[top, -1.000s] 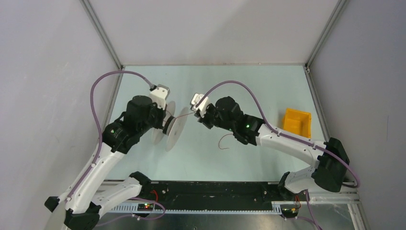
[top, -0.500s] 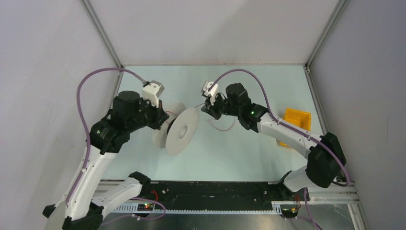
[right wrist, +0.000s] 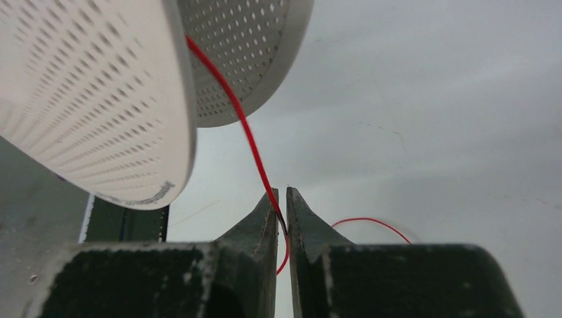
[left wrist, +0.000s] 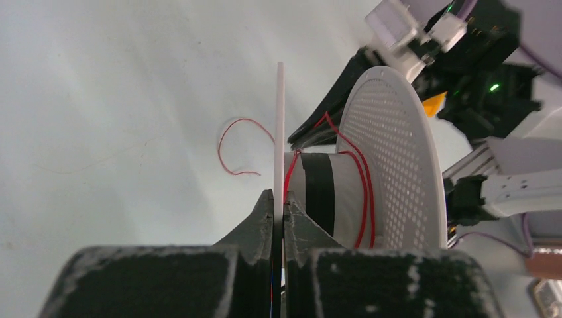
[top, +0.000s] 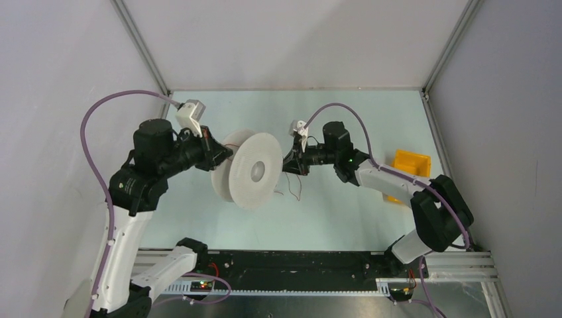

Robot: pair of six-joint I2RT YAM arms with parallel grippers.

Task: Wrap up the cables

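Observation:
The white plastic spool [top: 257, 170] hangs above the table at centre, held on edge. My left gripper [left wrist: 279, 202] is shut on its near flange [left wrist: 280, 132]. The thin red wire [left wrist: 363, 179] has a few turns round the hub, and a loose curl [left wrist: 228, 149] lies on the table. My right gripper [right wrist: 281, 199], just right of the spool [right wrist: 93, 93], is shut on the wire [right wrist: 248, 136], which runs up between the two flanges. A slack loop [top: 296, 187] hangs below the right gripper [top: 289, 164].
A yellow bin [top: 409, 169] stands on the table at the right, behind the right forearm. Grey walls enclose the pale table [top: 344, 212] on three sides. The black rail with the arm bases [top: 298, 268] runs along the near edge.
The left arm rose and turned the spool so its flat face looks at the camera. The right gripper moved right and down with the wire, whose slack now hangs beside the spool.

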